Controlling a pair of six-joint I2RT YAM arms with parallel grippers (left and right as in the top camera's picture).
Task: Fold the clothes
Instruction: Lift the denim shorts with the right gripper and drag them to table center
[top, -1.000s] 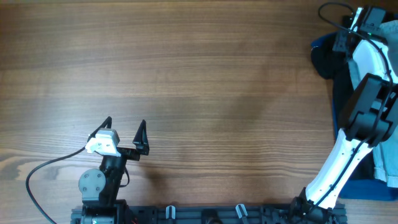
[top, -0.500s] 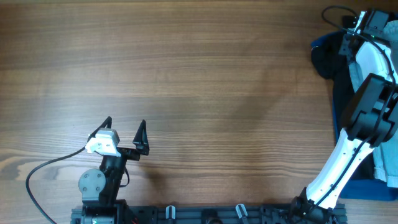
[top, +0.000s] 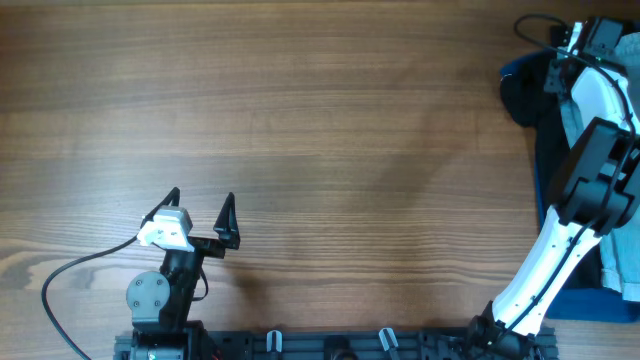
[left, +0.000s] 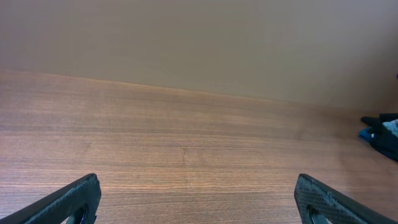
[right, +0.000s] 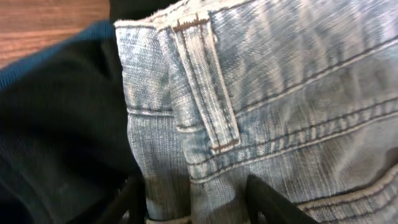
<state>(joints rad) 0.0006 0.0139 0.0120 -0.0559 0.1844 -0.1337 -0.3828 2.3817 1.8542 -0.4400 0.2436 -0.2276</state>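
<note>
The denim shorts (right: 280, 93) lie on a dark garment (right: 62, 124) at the table's (top: 300, 120) far right edge, with the right gripper (right: 196, 202) straddling their waistband, though I cannot tell whether it is pinching, so it may drag the dark cloth along or slip off, while the left gripper (top: 202, 200) stands wide open.

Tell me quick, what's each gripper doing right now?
Left gripper: open, holding nothing.
Right gripper: fingers straddle the denim shorts; grip cannot be told.
</note>
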